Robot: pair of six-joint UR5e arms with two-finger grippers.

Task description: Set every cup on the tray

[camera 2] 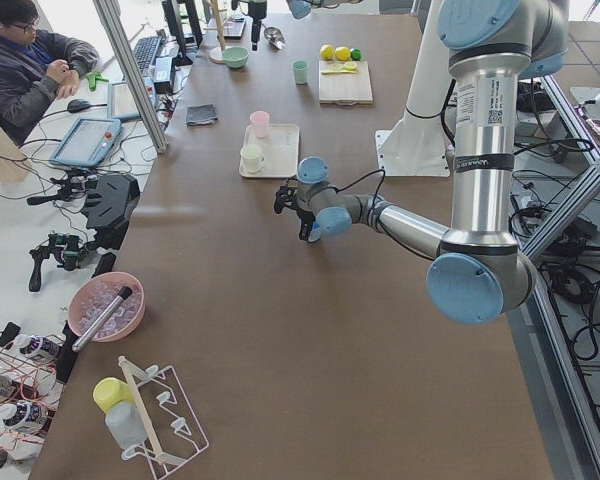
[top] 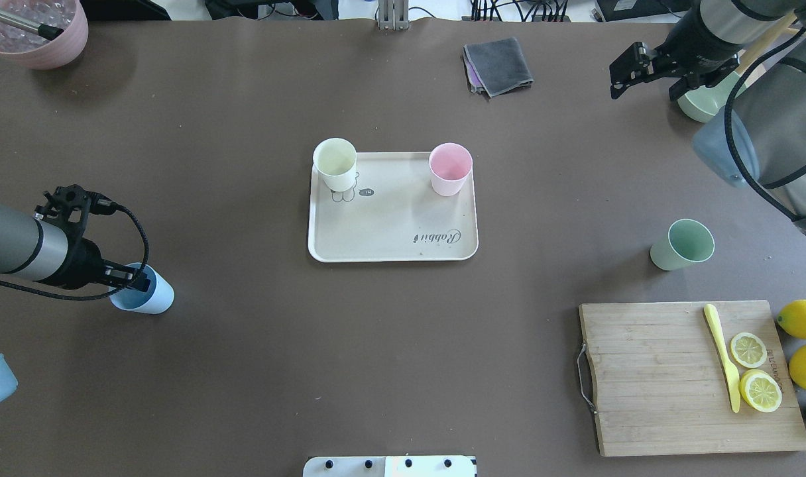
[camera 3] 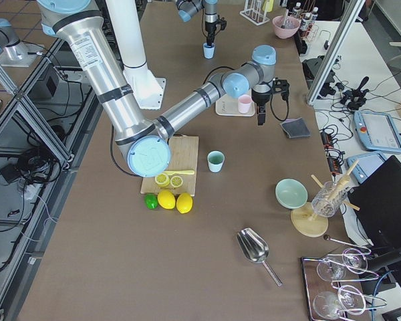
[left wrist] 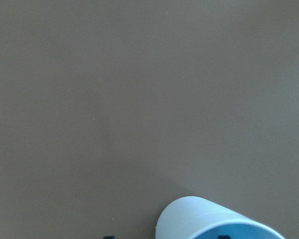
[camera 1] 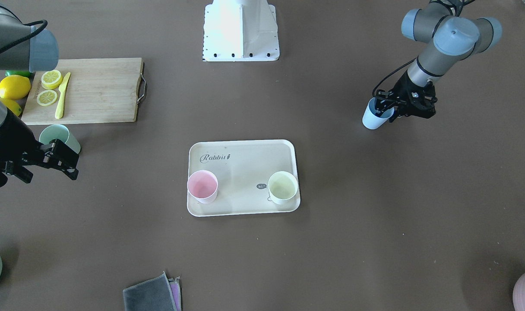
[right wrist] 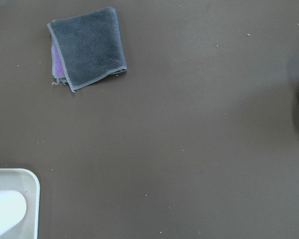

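The cream tray [top: 390, 228] lies mid-table with the pink cup [top: 450, 169] and the cream-yellow cup [top: 335, 162] standing on its far corners. My left gripper [top: 136, 283] is closing on the rim of the light blue cup [top: 152, 299], far left of the tray; the cup's rim shows in the left wrist view [left wrist: 214, 221]. The pale green cup [top: 685, 245] stands alone on the table right of the tray. My right gripper [top: 648, 74] is open and empty, held high over the far right of the table.
A wooden cutting board [top: 655, 384] with lemon slices and a yellow knife lies at the near right, with lemons beside it. A folded grey cloth [top: 499, 65] lies at the far middle. A sage-green bowl [top: 704, 103] sits under the right arm. A mauve-pink pot [top: 42, 36] stands far left.
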